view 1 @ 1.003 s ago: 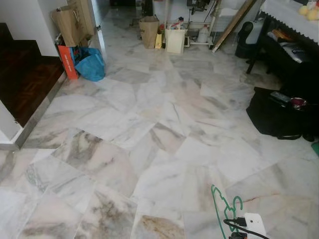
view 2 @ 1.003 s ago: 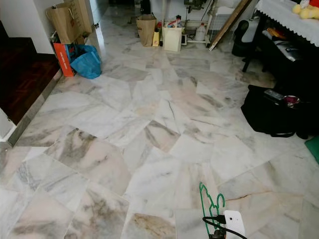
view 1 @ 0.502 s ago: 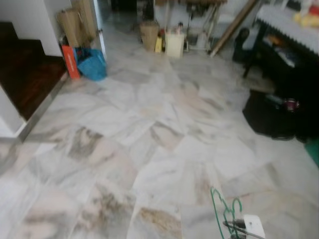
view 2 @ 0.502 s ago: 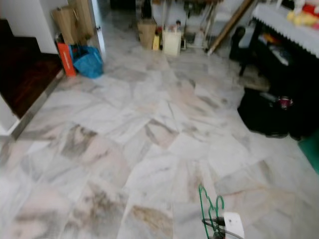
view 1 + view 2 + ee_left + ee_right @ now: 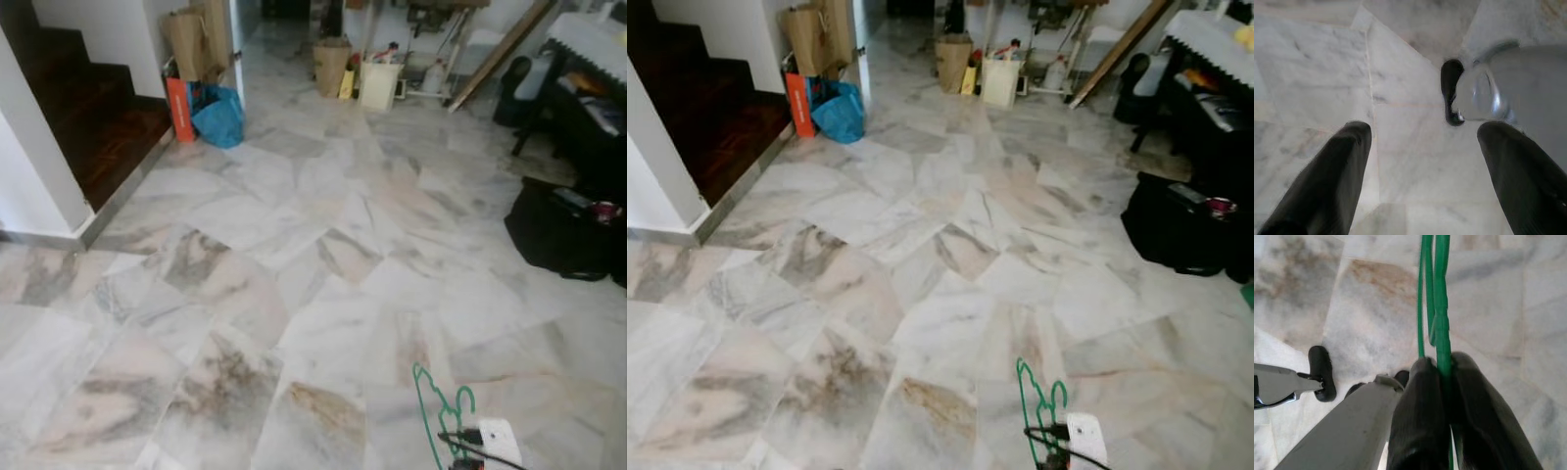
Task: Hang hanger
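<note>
Your right gripper, fingers clamped on the thin green plastic hanger, carries it over the marble floor, left gripper spread wide and idle; the carrying step, I judge, next needing a rail found.

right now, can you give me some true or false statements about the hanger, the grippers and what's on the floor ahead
1. The right gripper is shut on a green hanger. True.
2. The left gripper holds a second hanger. False: its fingers are apart with nothing between them, over the marble floor.
3. A blue bag lies on the floor near the dark wooden stairs. True.
4. The hanger is already hung on a rail. False: it is in the right gripper, above the floor.
5. A black bag lies on the floor at the robot's left. False: it lies at the right.
</note>
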{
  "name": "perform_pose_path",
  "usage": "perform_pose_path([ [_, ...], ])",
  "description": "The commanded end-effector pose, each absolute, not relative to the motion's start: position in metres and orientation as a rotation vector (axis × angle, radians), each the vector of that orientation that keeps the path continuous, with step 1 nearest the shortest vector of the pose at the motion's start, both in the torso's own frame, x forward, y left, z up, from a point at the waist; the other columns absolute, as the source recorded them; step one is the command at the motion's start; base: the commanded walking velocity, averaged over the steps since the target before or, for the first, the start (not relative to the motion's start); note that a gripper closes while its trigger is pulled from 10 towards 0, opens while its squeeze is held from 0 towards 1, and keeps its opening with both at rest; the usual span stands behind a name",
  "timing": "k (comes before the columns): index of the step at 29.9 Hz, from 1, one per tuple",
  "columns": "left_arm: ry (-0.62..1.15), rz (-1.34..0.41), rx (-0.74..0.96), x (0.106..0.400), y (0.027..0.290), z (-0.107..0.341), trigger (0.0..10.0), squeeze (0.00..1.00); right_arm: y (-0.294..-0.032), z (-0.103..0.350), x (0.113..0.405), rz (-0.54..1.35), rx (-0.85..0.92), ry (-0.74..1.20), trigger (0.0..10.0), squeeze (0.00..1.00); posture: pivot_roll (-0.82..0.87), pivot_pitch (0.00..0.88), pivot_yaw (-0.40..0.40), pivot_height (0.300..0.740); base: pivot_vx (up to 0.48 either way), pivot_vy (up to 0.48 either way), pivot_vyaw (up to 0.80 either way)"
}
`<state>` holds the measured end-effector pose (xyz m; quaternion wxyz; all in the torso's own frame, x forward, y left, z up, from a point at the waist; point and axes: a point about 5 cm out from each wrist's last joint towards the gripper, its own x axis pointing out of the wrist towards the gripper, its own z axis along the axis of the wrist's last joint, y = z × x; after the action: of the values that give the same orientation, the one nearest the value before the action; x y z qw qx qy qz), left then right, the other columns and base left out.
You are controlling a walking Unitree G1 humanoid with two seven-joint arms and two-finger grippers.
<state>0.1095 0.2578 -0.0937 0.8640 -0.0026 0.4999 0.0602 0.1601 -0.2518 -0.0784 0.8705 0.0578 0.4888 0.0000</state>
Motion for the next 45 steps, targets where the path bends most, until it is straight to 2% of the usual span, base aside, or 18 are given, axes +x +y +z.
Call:
perform_pose_path([
  [1,1.081,0.129,-0.002,0.1002,0.2602,-0.0958,10.0,0.00,-0.2521,-0.0785,0.1594,0.002,0.116,1.018,10.0,0.00,0.06,0.000,-0.056,0.716,-0.334,0.000,0.00],
  [45,1.081,0.108,0.015,0.1035,0.2614,-0.0945,10.0,0.00,-0.2508,-0.0775,0.1624,0.020,0.108,1.016,10.0,0.00,0.06,0.000,-0.056,0.716,-0.376,0.000,0.00],
])
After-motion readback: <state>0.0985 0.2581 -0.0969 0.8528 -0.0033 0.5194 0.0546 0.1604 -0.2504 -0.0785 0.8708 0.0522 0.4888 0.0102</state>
